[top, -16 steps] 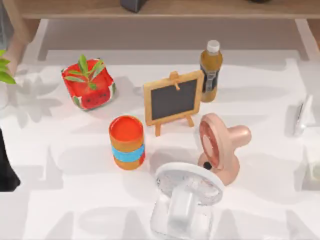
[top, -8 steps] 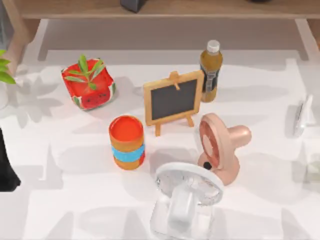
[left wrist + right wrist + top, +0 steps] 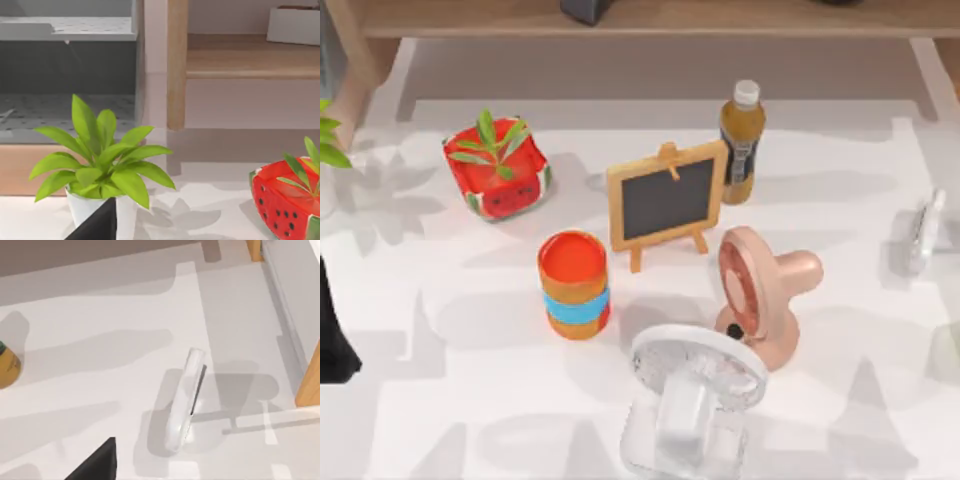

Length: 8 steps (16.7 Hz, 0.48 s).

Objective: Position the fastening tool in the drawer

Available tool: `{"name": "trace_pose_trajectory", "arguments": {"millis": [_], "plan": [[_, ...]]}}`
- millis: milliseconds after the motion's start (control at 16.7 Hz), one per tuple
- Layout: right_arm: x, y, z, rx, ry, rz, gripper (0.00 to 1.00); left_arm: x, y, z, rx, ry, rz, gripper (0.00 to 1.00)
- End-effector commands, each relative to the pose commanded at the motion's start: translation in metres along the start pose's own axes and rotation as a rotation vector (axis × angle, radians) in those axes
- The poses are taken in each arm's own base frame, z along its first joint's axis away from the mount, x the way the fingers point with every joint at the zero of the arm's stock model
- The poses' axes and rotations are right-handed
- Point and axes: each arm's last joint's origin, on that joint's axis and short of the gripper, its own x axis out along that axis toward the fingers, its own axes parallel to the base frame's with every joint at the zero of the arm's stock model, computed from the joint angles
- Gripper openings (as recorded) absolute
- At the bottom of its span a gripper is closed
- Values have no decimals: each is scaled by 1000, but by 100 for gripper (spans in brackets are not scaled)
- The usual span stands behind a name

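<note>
The fastening tool (image 3: 924, 232) is a slim white stapler lying on the white table near its right edge, to the right of the bottle. In the right wrist view the fastening tool (image 3: 186, 401) lies flat with a dark strip along one side, and a dark part of my right gripper (image 3: 95, 462) sits a short way from it, not touching. My left arm (image 3: 332, 335) is a dark shape at the table's left edge. A dark part of my left gripper (image 3: 96, 225) hangs by a potted plant, facing an open grey drawer (image 3: 65, 107) with a wooden front.
On the table stand a white fan (image 3: 692, 395), a pink fan (image 3: 760, 295), a small chalkboard easel (image 3: 667, 200), a brown bottle (image 3: 741, 140), an orange cup (image 3: 574, 283), a watermelon planter (image 3: 497, 168) and a potted plant (image 3: 102, 165). A wooden shelf (image 3: 640, 18) runs along the back.
The fastening tool's outline at the right edge has become narrower, and the shadows over the table's right side have shifted. The left arm has barely moved.
</note>
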Motion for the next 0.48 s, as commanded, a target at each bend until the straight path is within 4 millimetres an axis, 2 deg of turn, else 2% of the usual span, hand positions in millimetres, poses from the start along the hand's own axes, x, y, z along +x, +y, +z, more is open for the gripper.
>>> {"name": "trace_pose_trajectory", "arguments": {"millis": [240,480], "plan": [[50,14,45,70,270,-50,100,0,0,0,0,0,0,100],[117,26,68,130,520,-118,100,0,0,0,0,0,0,100]]}}
